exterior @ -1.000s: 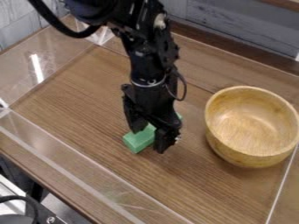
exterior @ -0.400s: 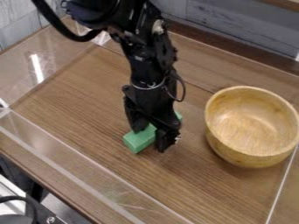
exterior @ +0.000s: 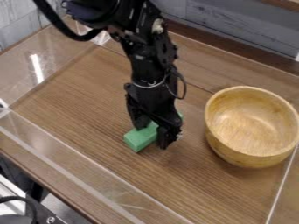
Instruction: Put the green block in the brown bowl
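We see the gripper (exterior: 152, 131) pointing straight down over the green block (exterior: 142, 137), low on the counter (exterior: 82, 105).

Risks first. We judge the main one is a bad close: the block is a short flat bar, and only its left end shows past the fingers (exterior: 167, 136), so we cannot tell how it lines up between them. If it sits skewed or off centre, closing could pivot it, squeeze it out sideways, or pinch only a corner. A corner grip could then drop on the way to the bowl (exterior: 251, 125). Second risk: the gripper is already very near the wood, so going lower could jam the fingertips into the counter or press on the block's top instead of straddling it. Third: the bowl sits off to the right, apart from the block, with a thick raised rim; a carry that stays low could knock the rim or shove the bowl.

Gripper state: jaws fully spread, nothing held. We see the fingers down around the block's middle, but whether they touch it we cannot tell; the body hides that part. The block lies flat on the counter, not lifted, left of the bowl. The bowl is empty.
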Available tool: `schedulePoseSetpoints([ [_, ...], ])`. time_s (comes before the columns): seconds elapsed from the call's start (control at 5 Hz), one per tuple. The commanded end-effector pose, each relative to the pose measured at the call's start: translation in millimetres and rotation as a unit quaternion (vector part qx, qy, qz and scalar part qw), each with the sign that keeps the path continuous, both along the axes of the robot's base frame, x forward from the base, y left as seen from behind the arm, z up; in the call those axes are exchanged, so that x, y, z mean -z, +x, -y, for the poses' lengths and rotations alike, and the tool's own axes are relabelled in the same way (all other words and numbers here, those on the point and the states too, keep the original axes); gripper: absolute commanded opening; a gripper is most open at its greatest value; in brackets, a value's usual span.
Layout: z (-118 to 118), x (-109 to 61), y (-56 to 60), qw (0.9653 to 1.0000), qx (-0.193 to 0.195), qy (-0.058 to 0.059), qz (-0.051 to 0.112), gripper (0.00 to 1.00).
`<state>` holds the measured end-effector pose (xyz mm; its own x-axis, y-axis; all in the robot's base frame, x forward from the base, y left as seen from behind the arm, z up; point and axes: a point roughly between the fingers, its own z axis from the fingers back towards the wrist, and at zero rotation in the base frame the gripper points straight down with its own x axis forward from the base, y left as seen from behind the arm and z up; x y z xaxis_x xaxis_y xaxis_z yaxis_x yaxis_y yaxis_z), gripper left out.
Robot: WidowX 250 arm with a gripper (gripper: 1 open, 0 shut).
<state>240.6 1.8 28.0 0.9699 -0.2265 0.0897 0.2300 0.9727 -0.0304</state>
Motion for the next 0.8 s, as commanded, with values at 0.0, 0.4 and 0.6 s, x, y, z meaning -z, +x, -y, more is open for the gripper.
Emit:
schedulePoseSetpoints([
  [0.0,-5.7,7.2,1.0,1.0000,-0.004,-0.002,0.000,1.00],
  [0.4,-6.9,11.7,-2.0,0.9999,-0.008,-0.006,-0.008,0.00],
  [0.6,-6.2,12.5,-3.5,0.9998,-0.010,-0.008,-0.013,0.00],
])
